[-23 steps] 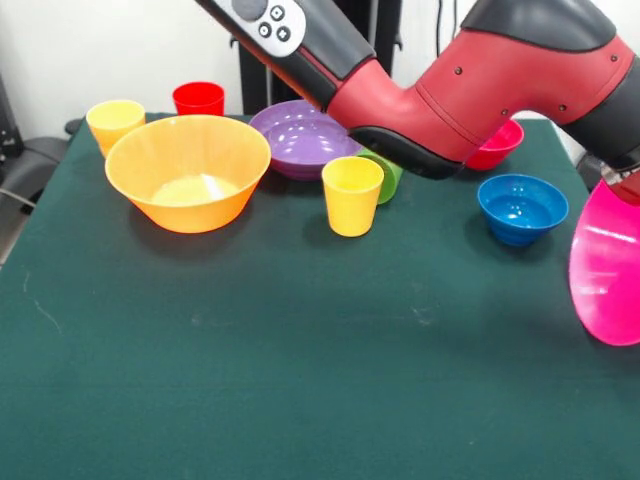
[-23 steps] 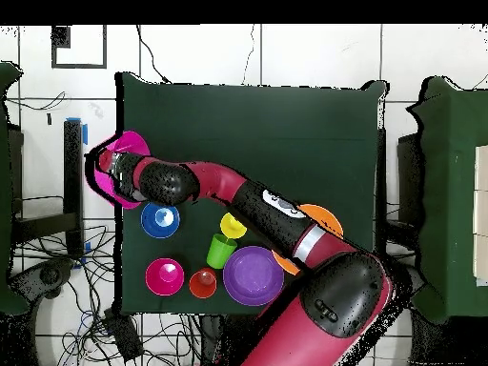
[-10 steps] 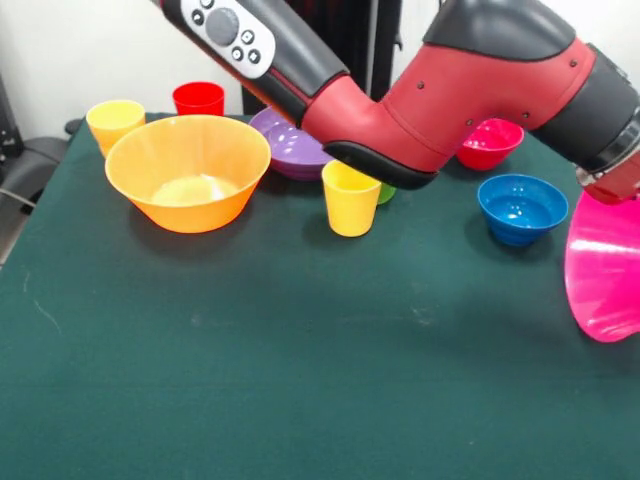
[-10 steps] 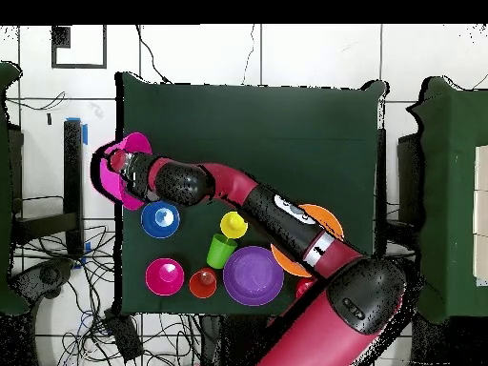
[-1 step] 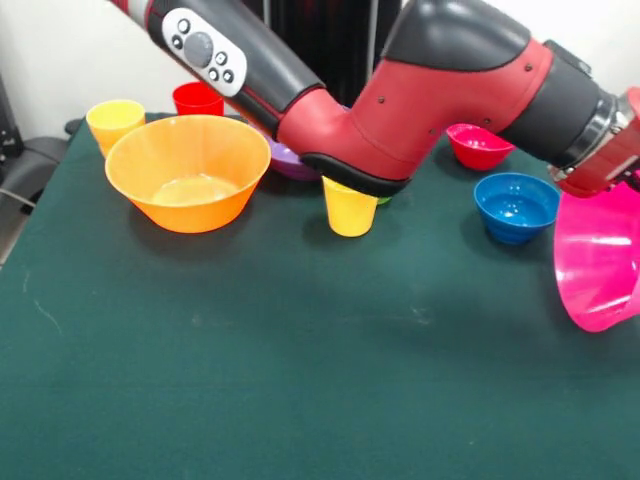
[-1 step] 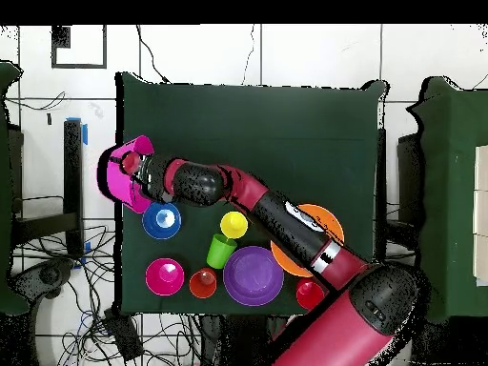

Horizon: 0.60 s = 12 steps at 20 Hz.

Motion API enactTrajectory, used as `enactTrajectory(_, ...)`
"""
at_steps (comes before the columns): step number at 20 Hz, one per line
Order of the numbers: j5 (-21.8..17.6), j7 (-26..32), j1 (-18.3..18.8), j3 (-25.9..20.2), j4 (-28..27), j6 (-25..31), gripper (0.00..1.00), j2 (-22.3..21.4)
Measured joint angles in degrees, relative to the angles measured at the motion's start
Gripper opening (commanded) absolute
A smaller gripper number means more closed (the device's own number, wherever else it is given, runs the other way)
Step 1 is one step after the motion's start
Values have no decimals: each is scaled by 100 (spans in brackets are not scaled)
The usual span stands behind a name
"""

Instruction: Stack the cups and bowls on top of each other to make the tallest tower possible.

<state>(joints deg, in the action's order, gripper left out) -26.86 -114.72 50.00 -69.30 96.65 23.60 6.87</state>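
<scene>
1. I have the big pink bowl (image 5: 598,265) at the table's edge, tipped on its side with its hollow facing inward across the green table (image 5: 300,380)
2. The gripper (image 6: 133,174) sits at that bowl's upper rim; from the front it runs off the frame edge, and from above it lies over the bowl's outside wall
3. I cannot tell whether the fingers are spread or pinching the rim, because the wrist and the bowl itself cover them in both views
4. The blue bowl (image 5: 516,206) stands upright just beside the pink one, apart from it
5. The small crimson bowl (image 5: 478,145) is farther back, partly behind the arm (image 5: 400,90)
6. The large orange bowl (image 5: 188,171) stands upright on its own, well apart from the pink bowl
7. One yellow cup (image 5: 350,208) stands under the arm's elbow; a second yellow cup (image 5: 115,124) and the red cup (image 5: 198,99) stand behind the orange bowl
8. From above I see the purple bowl (image 6: 254,275), with the green cup (image 6: 220,251) and orange cup (image 6: 202,283) next to it
9. Nothing is stacked yet
</scene>
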Motion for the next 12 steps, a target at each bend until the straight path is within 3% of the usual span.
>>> enactTrajectory(12, 0, 1348, 605, -259, 24, 546, 0, 767)
